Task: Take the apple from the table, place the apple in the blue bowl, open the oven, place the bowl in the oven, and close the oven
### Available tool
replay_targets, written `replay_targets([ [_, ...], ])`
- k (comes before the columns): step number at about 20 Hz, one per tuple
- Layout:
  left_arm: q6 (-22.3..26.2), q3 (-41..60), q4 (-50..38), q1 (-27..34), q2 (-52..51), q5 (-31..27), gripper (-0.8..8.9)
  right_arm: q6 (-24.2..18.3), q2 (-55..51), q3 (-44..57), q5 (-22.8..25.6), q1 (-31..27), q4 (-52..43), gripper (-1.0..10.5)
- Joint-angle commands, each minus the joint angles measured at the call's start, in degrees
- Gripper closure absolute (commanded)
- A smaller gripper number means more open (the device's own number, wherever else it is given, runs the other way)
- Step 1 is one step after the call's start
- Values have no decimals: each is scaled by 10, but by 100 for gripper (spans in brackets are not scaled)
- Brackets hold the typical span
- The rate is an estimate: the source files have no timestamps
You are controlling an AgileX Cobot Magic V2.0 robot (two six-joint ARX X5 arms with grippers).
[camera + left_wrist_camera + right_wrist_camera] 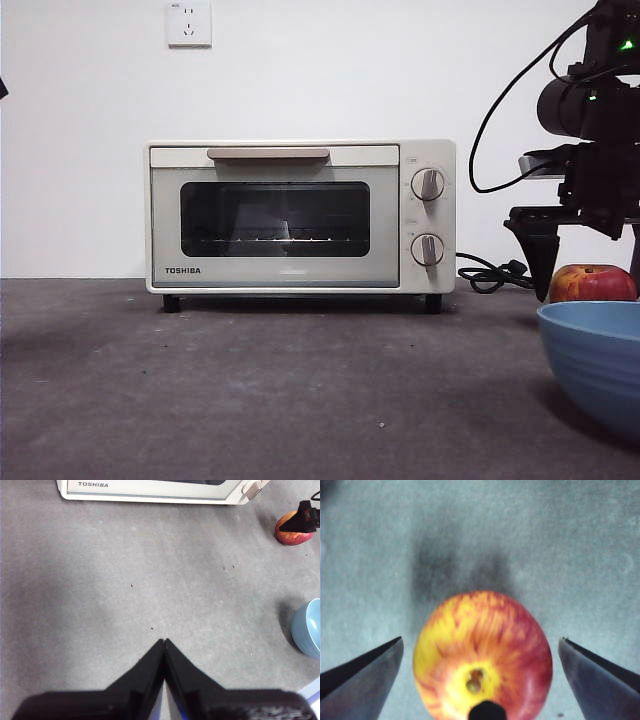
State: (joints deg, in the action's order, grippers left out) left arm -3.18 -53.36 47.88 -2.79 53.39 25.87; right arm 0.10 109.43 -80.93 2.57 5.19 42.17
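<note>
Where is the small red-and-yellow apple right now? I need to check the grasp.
The small red-and-yellow apple sits on the dark grey table, between the right gripper's open jaws, beside the cream oven, behind the light-blue bowl.

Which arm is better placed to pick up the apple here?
Right. The right gripper is open, straddling the apple on the table; the left gripper is shut, far from it.

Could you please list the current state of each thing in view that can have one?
Cream-white Toshiba toaster oven: door closed, nothing visible inside.
Small red-and-yellow apple: on the table, ungrasped, between open jaws.
Round light-blue bowl: upright on the table, inside not visible.
Right gripper: open, straddling the apple.
Left gripper: shut, holding nothing, above bare table.
</note>
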Motion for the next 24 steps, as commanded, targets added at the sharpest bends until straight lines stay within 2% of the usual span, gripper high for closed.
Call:
replay_targets([
  [1, 8, 0, -2, 1, 0, 1, 818, 13, 9, -2, -3, 0, -2, 552],
  [2, 8, 0, -3, 1, 0, 1, 818, 15, 10, -2, -3, 0, 0, 640],
  [4, 9, 0, -3, 1, 0, 1, 818, 14, 11, -2, -8, 0, 10, 902],
  [5, 9, 0, -3, 1, 0, 1, 818, 14, 11, -2, -8, 0, 12, 960],
  [11, 9, 0, 1, 1, 0, 1, 818, 14, 3, -3, 8, 0, 19, 957],
  [15, 9, 0, 5, 1, 0, 1, 818, 14, -22, -24, 0, 0, 85, 956],
  [17, 8, 0, -2, 1, 0, 0, 818, 14, -38, -33, -22, 0, 122, 956],
  [22, 6, 0, -58, 1, 6, 1, 818, 14, -100, -33, -135, 1, 157, 956],
  [24, -9, 0, -86, 0, 18, 1, 818, 4, -131, -32, -134, 8, 187, 956],
])
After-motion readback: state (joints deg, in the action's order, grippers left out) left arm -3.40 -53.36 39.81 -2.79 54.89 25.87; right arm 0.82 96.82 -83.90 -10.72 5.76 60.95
